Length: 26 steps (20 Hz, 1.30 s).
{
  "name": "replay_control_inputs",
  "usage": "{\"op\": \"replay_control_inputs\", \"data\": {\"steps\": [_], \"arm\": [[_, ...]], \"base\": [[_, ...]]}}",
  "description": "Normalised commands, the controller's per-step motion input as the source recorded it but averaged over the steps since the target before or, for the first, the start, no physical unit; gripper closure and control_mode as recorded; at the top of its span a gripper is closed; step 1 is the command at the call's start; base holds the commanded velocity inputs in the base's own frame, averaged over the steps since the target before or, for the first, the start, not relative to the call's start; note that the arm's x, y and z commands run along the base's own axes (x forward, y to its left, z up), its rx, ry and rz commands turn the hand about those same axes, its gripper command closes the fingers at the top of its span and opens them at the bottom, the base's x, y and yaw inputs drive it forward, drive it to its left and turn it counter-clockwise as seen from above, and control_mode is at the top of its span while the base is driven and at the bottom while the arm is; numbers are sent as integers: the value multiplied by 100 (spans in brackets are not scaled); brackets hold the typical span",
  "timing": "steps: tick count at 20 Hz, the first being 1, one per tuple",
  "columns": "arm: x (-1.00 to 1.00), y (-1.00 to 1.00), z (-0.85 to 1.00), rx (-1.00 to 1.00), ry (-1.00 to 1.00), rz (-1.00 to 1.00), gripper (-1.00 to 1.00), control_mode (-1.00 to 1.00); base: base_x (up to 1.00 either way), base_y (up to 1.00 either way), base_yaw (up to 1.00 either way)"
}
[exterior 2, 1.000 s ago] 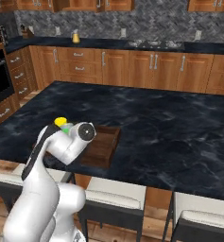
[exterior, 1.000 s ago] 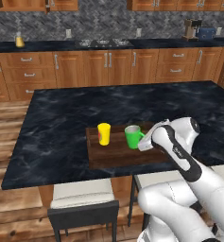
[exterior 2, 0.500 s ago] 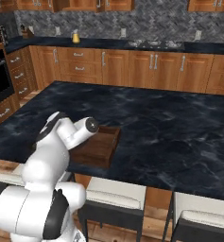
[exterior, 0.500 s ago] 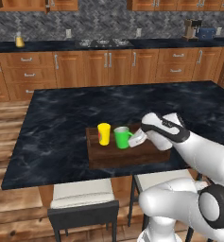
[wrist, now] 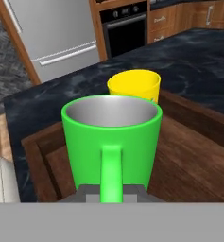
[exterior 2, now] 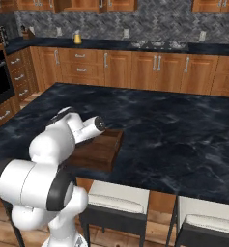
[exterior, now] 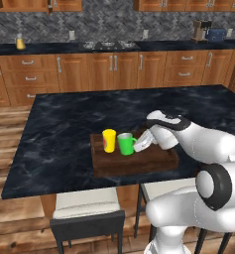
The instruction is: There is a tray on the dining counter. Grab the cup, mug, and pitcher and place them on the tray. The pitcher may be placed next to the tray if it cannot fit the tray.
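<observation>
The green mug (exterior: pixel 125 144) stands upright in the dark wooden tray (exterior: pixel 158 159) on the dining counter (exterior: pixel 64 129), right beside the yellow cup (exterior: pixel 109 140). My gripper (exterior: pixel 140 143) is shut on the mug's loop handle from the right. In the hand view the mug (wrist: pixel 111 137) is close ahead with its handle (wrist: pixel 111 175) between my fingertips (wrist: pixel 87 193), and the cup (wrist: pixel 134 85) is just behind it. Whether the mug rests on the tray floor I cannot tell. The amber pitcher (exterior: pixel 21 43) sits far off on the back counter at the left, as does the pitcher (exterior 2: pixel 78 37) in the right base view.
Stools (exterior: pixel 87 211) stand along the counter's near edge. Wooden cabinets line the back wall (exterior: pixel 114 69), with a toaster and coffee machine (exterior: pixel 208 31) at the right. The right half of the tray (exterior 2: pixel 99 150) is bare. A fridge (wrist: pixel 52 33) lies beyond the counter.
The arm has swung left and lowered, carrying the green mug along the tray until it is next to the yellow cup. The cup and pitcher have not moved.
</observation>
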Motion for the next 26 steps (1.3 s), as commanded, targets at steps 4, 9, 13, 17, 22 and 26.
{"op": "replay_control_inputs", "data": {"steps": [4,9,13,17,22,26], "arm": [[5,6,-27,0,0,5,100,-100],[0,9,-29,0,-1,5,100,-100],[2,4,-21,0,-4,5,100,-100],[0,7,-10,0,-10,8,100,-100],[0,8,-9,0,-5,6,100,-100],[0,2,-5,0,-1,5,100,-100]], "base": [[0,0,0],[0,0,0],[0,0,0],[0,0,0],[0,0,0],[0,0,0]]}}
